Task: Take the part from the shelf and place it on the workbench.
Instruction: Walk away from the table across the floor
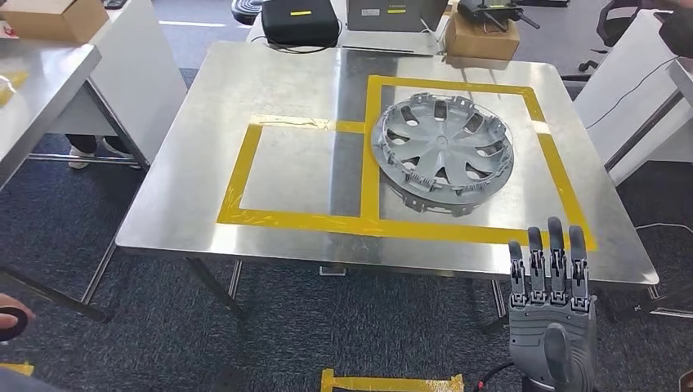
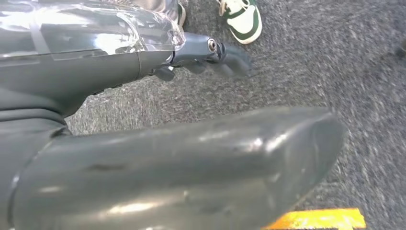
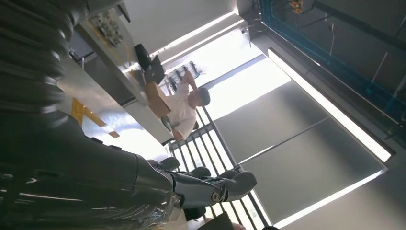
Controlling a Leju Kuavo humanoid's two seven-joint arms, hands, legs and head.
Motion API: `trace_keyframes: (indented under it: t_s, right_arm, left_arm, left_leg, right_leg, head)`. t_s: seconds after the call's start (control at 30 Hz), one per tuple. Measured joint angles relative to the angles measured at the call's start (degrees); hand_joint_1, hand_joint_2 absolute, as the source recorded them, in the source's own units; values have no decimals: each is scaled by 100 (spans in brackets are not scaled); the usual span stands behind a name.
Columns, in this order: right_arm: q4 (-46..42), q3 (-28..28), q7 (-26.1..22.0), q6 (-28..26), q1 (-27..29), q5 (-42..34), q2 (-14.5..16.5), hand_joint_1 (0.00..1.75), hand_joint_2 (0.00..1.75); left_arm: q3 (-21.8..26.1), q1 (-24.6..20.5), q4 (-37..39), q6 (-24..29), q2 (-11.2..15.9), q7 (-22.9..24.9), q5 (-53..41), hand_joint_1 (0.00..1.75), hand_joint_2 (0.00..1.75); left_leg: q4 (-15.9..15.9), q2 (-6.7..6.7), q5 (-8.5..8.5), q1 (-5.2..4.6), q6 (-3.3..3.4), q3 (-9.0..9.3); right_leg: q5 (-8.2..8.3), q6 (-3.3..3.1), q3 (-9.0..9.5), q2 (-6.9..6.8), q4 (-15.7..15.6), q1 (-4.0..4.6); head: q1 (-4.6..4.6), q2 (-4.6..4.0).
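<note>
The right hand (image 1: 549, 314) stands upright just in front of the near edge of the workbench (image 1: 204, 220), its fingers (image 1: 556, 245) straight, side by side and pointing away from the robot, with nothing in its grasp. In the right wrist view the same hand (image 3: 206, 187) reaches out bare against bright windows, its fingers only slightly bent, while a seated person (image 3: 184, 108) is visible at a far table.

The part (image 1: 442, 151), a grey wheel cover with curved spokes and a clipped rim, lies flat on the steel workbench inside the larger right-hand rectangle of yellow tape (image 1: 372, 147). It sits well apart from the raised hand and close to the tape line that divides the two marked rectangles. The smaller rectangle to its left holds nothing.

The left hand (image 2: 210, 55) hangs over grey carpet (image 2: 335, 72) in the left wrist view, its dark fingers extended with a slight curl and holding nothing. A green and white shoe (image 2: 242, 19) stands on the carpet beyond it.

Behind the workbench sit a black case (image 1: 300, 20) and a cardboard box (image 1: 482, 37).
</note>
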Motion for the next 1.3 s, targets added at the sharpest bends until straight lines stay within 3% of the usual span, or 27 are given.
trace_keyframes:
  t_s: [0.07,0.17,0.2,0.23,0.27,0.37,0.43,0.5,0.53,0.6,0.67,0.7,0.77,0.8,0.87,0.93,1.03,1.07,1.13,1.2,1.23,1.27,1.3]
  right_arm:
    - [3,1,-7,4,7,0,-2,0,175]
    - [8,0,-15,5,10,1,-2,0,175]
    - [13,1,-16,5,11,1,-2,0,175]
    - [17,1,-18,5,11,1,-2,0,175]
    - [19,1,-20,5,11,2,-2,0,175]
    - [0,-2,-31,3,9,9,-4,0,175]
    - [-28,-5,-36,1,13,17,-8,0,175]
    - [-50,-7,-38,-4,19,19,-8,0,175]
    - [-56,-7,-38,-8,18,18,-7,0,175]
    - [-63,-5,-38,-14,23,18,-6,0,175]
    - [-63,-4,-38,-18,32,18,-5,0,175]
    - [-63,-3,-38,-20,37,19,-4,0,175]
    - [-63,-4,-38,-22,40,20,-4,0,175]
    - [-63,-5,-39,-24,41,20,-4,0,175]
    - [-69,-13,-40,-26,46,20,-4,0,175]
    - [-95,-43,-44,-33,68,24,-6,0,175]
    - [-146,-123,-54,-69,128,42,-18,0,175]
    - [-162,-150,-55,-85,149,55,-27,0,175]
    - [-194,-210,-55,-110,183,81,-50,0,175]
    - [-218,-274,-53,-134,201,105,-67,0,175]
    - [-225,-299,-46,-149,204,119,-73,0,175]
    - [-233,-321,-32,-173,207,148,-79,0,175]
    - [-245,-348,-10,-209,208,198,-83,0,175]
  left_arm:
    - [-1,-8,0,6,3,-2,1,0,0]
    - [-7,-11,1,22,5,-4,1,0,0]
    - [-17,-9,1,39,7,-4,3,0,0]
    - [-30,-9,2,62,8,-4,5,0,0]
    - [-41,-8,2,92,8,-4,8,0,0]
    - [-67,-12,0,190,-8,-3,12,0,0]
    - [-85,-14,-1,237,-24,3,13,0,0]
    - [-92,-13,0,253,-27,13,14,0,0]
    - [-93,-12,0,256,-26,20,16,0,0]
    - [-95,-14,0,260,-23,32,18,0,0]
    - [-95,-14,0,261,-17,41,19,0,0]
    - [-95,-14,0,261,-13,43,19,0,0]
    - [-95,-15,0,261,-5,43,19,0,0]
    - [-95,-18,0,262,-2,43,19,0,0]
    - [-96,-39,-1,266,-3,41,19,0,0]
    - [-97,-60,-1,272,-5,41,21,0,0]
    - [-98,-62,0,275,-5,44,27,0,0]
    - [-99,-65,0,275,-9,46,27,0,0]
    - [-104,-72,0,274,-22,54,27,0,0]
    - [-122,-71,0,269,-35,66,27,0,0]
    - [-132,-71,0,265,-39,72,27,0,0]
    - [-139,-73,0,261,-42,76,27,0,0]
    - [-143,-78,0,257,-46,78,26,0,0]
  left_leg:
    - [-9,5,86,-14,114,-81]
    - [-4,9,220,-80,207,-248]
    - [-2,10,263,-112,223,-306]
    - [-1,10,303,-148,237,-359]
    - [0,8,343,-184,249,-405]
    - [-1,3,450,-257,252,-495]
    - [-6,9,522,-237,202,-533]
    - [-10,12,567,-207,138,-560]
    - [25,10,506,-203,108,-587]
    - [366,2,122,-186,41,-716]
    - [1006,-4,-340,-138,-42,-903]
    - [1260,-2,-433,-108,-84,-946]
    - [1286,9,-267,-43,-174,-791]
    - [1030,22,-99,-3,-226,-573]
    - [360,34,24,49,-314,-101]
    - [26,22,-59,47,-268,78]
    - [16,8,-1,25,-39,-7]
    - [12,6,45,23,26,-50]
    - [10,-4,146,7,117,-159]
    - [15,-15,243,-32,153,-283]
    - [16,-19,288,-56,161,-339]
    - [17,-25,331,-82,166,-392]
    - [18,-31,371,-108,169,-437]
  right_leg:
    - [-285,33,-102,3,255,-13]
    - [-1015,27,-362,6,1263,6]
    - [-1110,2,-377,6,1492,18]
    - [-1090,-42,-303,7,1524,39]
    - [-977,-109,-131,9,1337,70]
    - [-632,-391,591,15,180,222]
    - [-582,-468,752,10,-169,291]
    - [-473,-460,739,0,-271,300]
    - [-407,-465,734,-11,-335,287]
    - [-268,-458,675,-33,-432,240]
    - [-171,-442,547,-36,-424,215]
    - [-129,-417,476,-38,-407,197]
    - [-62,-357,328,-41,-344,146]
    - [-42,-323,249,-41,-286,113]
    - [-31,-238,89,-35,-124,76]
    - [-12,-156,-7,-27,0,79]
    - [-17,-70,-50,-23,47,54]
    - [-156,-43,-93,-21,159,44]
    - [-656,-6,-251,-14,709,42]
    - [-1051,-8,-379,-7,1381,46]
    - [-1090,-29,-358,-5,1535,51]
    - [-1023,-67,-247,-2,1485,63]
    - [-881,-124,-42,2,1217,87]
  head:
    - [24,-1]
    - [67,0]
    - [75,0]
    - [78,0]
    - [80,0]
    - [70,0]
    - [63,0]
    - [73,0]
    - [76,0]
    - [69,-1]
    - [60,-1]
    - [60,0]
    - [57,0]
    - [55,0]
    - [29,0]
    - [14,0]
    - [36,-1]
    - [45,-1]
    - [69,-1]
    - [87,0]
    - [91,0]
    - [94,0]
    - [97,0]
